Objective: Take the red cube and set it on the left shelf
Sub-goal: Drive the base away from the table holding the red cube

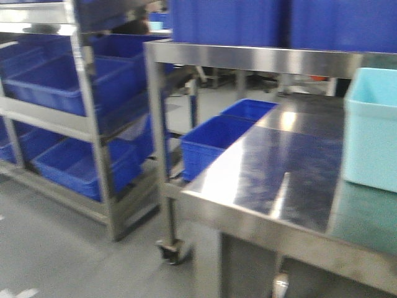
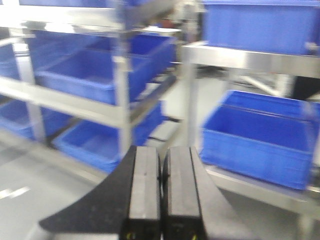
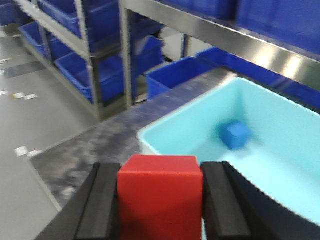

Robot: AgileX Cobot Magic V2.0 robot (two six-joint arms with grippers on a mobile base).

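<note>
The red cube (image 3: 160, 197) fills the space between the two black fingers of my right gripper (image 3: 161, 170), which is shut on it above the near rim of the pale turquoise tub (image 3: 260, 165). My left gripper (image 2: 161, 160) is shut with nothing in it, its pads pressed together, facing the left shelf (image 2: 75, 97). That shelf (image 1: 84, 118) is a steel rack of several tiers holding blue crates, at the left in the front view. Neither gripper shows in the front view.
A small blue block (image 3: 236, 134) lies inside the tub (image 1: 372, 130), which stands on the steel tabletop (image 1: 273, 167). A second steel frame (image 1: 248, 59) carries blue crates (image 1: 214, 146) over and beside the table. Grey floor (image 1: 56, 248) lies between me and the rack.
</note>
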